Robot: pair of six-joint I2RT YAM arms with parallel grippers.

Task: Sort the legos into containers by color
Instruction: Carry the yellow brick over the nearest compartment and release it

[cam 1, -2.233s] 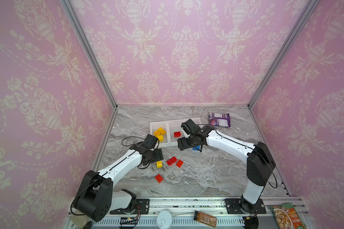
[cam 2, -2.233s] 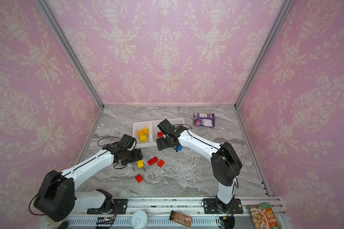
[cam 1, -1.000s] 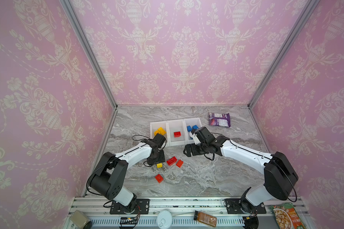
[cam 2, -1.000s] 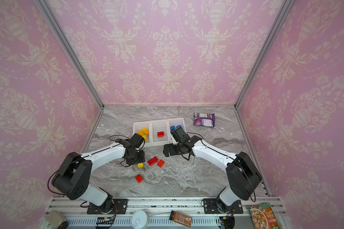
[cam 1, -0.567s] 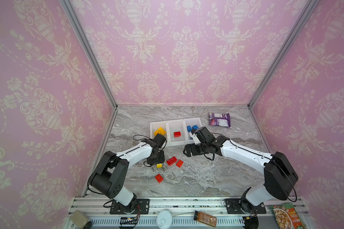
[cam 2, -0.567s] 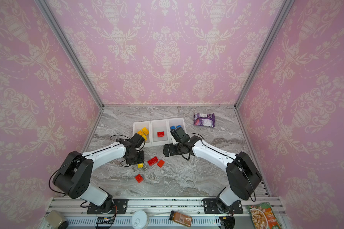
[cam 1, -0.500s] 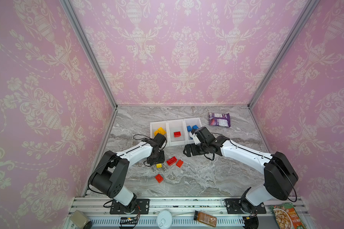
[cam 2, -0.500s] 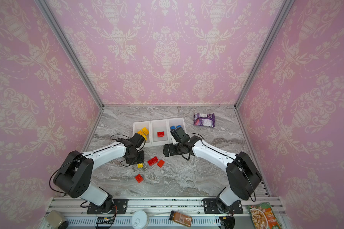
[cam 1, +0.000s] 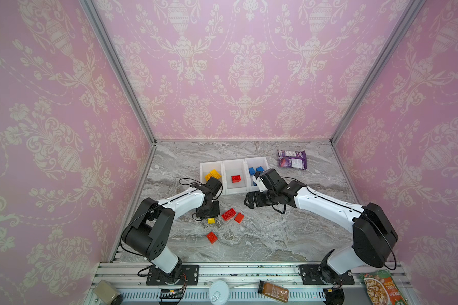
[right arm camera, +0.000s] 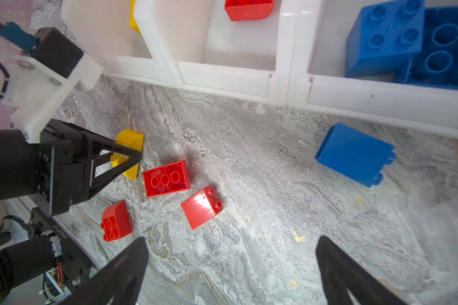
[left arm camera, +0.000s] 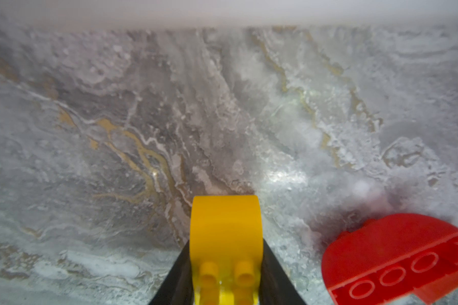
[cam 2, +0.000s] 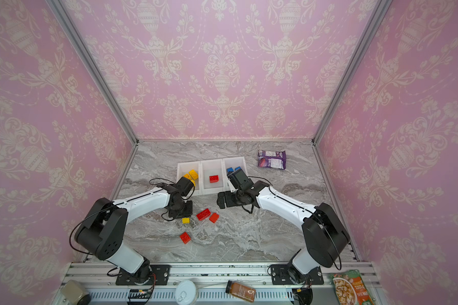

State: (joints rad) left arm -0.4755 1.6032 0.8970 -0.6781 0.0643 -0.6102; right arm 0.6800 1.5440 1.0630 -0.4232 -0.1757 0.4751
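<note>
Lifting the yellow brick (left arm camera: 224, 224) straight up matters now: it lies on the marble table (left arm camera: 222, 105), apparently pinched on both sides by the left gripper (left arm camera: 226, 253), with a red brick (left arm camera: 397, 258) just beside. Carry it to the end container (cam 1: 202, 171) holding yellow. The right gripper (right arm camera: 230, 241) hovers wide open, empty.

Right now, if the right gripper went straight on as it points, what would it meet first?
Probably the bare marble table, ahead of the open right gripper. If its path runs shallower, the small red brick comes first; depth is unclear.
</note>
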